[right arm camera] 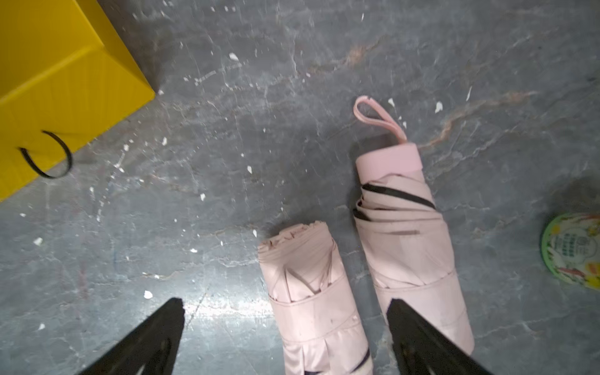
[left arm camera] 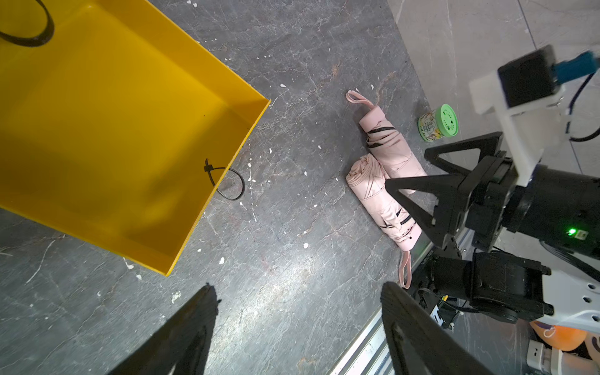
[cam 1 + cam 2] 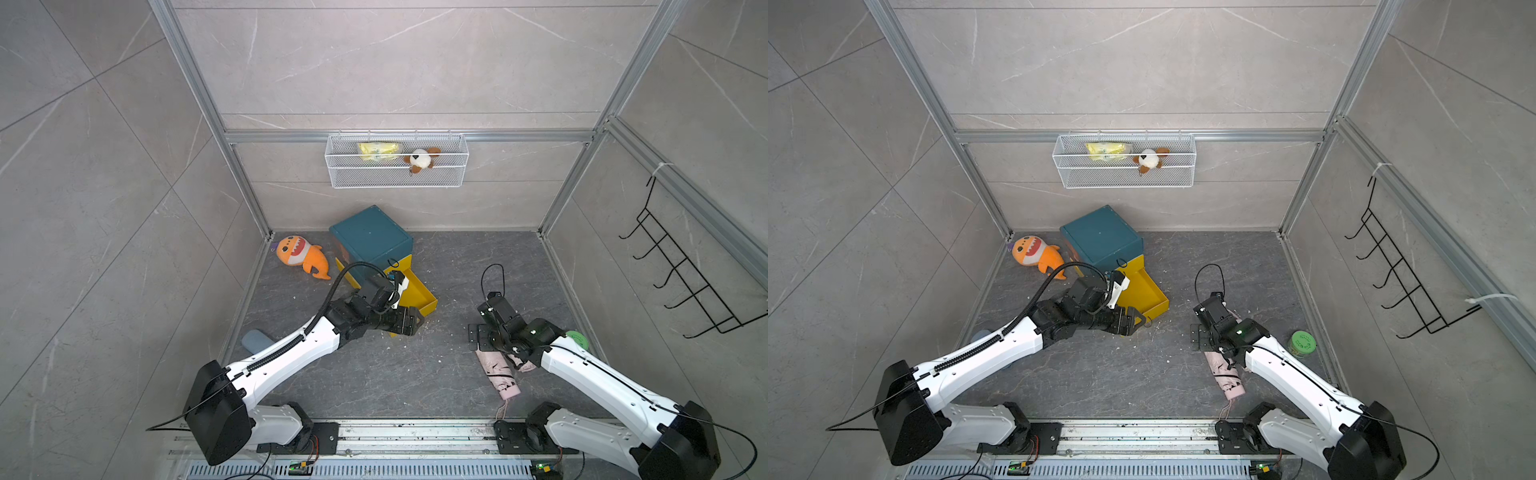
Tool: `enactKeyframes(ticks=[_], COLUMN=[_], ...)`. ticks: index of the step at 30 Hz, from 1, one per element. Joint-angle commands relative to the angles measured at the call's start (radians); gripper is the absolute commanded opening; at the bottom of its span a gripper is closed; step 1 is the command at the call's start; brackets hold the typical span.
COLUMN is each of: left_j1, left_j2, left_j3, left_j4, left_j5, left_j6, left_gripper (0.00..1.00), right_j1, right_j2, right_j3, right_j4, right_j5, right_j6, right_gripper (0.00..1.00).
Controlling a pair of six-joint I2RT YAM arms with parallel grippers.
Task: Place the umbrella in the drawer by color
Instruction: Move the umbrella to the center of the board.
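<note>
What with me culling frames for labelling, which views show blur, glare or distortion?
Right wrist view: soft throughout, umbrellas smeared, glare on the floor. Left wrist view: sharp, floor glare too. Both top views: evenly lit, wide lens splays the frame posts.

Yellow drawer (image 2: 113, 130) open on desk (image 2: 292, 259); two pink umbrellas (image 2: 376, 198) lie adj., R pincer (image 2: 406, 168) spread wide at them.

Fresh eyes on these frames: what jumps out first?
The bright yellow drawer stands pulled open from the teal cabinet at the back. On the dark floor under the open right gripper, a pink umbrella and a second pink umbrella lie side by side. An orange shark toy sits in the back left corner.
</note>
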Motion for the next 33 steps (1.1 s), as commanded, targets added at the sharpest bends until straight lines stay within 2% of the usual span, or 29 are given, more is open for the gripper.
enactKeyframes(ticks=[1,21,33], left_j1=[-0.001,0.004,0.015], left_j2=[-0.002,-0.087,-0.112], left_j3=[0.007,-0.031,-0.054], left_j4=[0.056,0.051,0.062], left_j5=[0.028,0.0,0.013], left_j6=[-0.003,0.04,0.035], left_gripper=[0.82,0.82,0.83], right_j1=[0.001,-0.048,-0.06], right_j2=[0.037,0.211,0.348], right_j3=[-0.015,-0.039,-0.034], right_j4=[-0.03,0.014,0.069], right_j5=[-0.023,-0.108,-0.084], right_j6=[0.033,0.099,0.101], right_gripper=[1.0,1.0,1.0])
